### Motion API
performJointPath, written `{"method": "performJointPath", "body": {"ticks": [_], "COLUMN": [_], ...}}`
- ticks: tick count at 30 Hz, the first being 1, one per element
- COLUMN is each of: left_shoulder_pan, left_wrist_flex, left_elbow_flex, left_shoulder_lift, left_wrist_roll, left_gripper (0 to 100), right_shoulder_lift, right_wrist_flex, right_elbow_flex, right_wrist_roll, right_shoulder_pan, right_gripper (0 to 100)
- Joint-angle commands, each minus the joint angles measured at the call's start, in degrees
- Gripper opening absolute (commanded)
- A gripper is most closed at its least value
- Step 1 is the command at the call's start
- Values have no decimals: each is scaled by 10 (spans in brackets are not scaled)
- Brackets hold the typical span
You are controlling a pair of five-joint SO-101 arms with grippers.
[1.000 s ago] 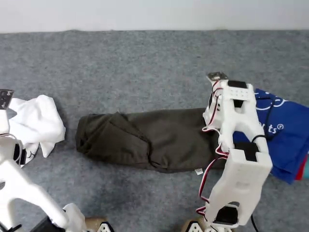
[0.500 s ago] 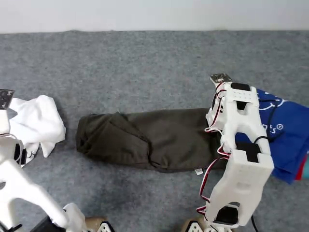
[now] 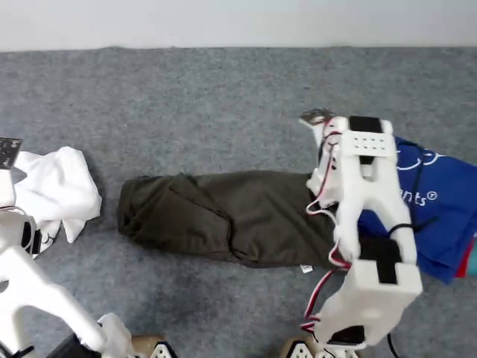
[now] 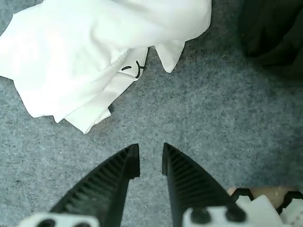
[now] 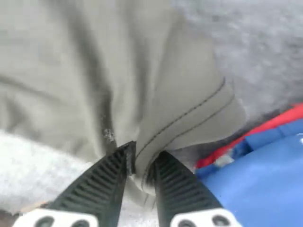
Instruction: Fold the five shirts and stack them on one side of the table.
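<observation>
An olive shirt (image 3: 223, 212) lies folded lengthwise across the middle of the grey table (image 3: 223, 97). My right gripper (image 5: 141, 165) is shut on its right-hand end, cloth (image 5: 156, 109) bunched between the fingers. The right arm (image 3: 361, 201) covers that end from above. A folded blue shirt (image 3: 436, 209) lies at the right, with red cloth (image 3: 468, 262) under it. A crumpled white shirt (image 3: 56, 190) lies at the left. My left gripper (image 4: 150, 163) hangs over bare carpet just short of the white shirt (image 4: 94, 52), fingers slightly parted and holding nothing.
The table's far edge meets a pale wall (image 3: 238, 22). Both arm bases (image 3: 298, 347) stand at the near edge. Bare carpet stretches behind the olive shirt and between it and the white shirt.
The right arm's wrist has swung a little left and up, and its gripper has closed on the olive shirt's end. The left arm has not moved.
</observation>
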Motion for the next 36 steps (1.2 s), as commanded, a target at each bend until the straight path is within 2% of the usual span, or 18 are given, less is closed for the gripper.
{"method": "performJointPath", "body": {"ticks": [1,9,15,20,25,36], "left_shoulder_pan": [3,4,4,4,4,27], "left_wrist_flex": [12,11,2,-2,-6,-15], "left_elbow_flex": [-7,-7,-7,-6,-6,-2], "left_shoulder_lift": [-21,-21,-21,-21,-21,-21], "left_wrist_roll": [-7,-7,-6,-5,-5,-4], "left_gripper": [97,97,96,96,96,96], "right_shoulder_lift": [-75,-160,-161,-129,-6,284], "right_wrist_flex": [42,59,-23,-111,-121,-6], "right_elbow_flex": [-4,-5,-5,-15,-113,-529], "right_wrist_roll": [8,-32,-54,-52,-52,-51], "right_shoulder_pan": [-58,-247,-351,-393,-411,-443], "right_gripper": [10,10,10,10,10,10]}}
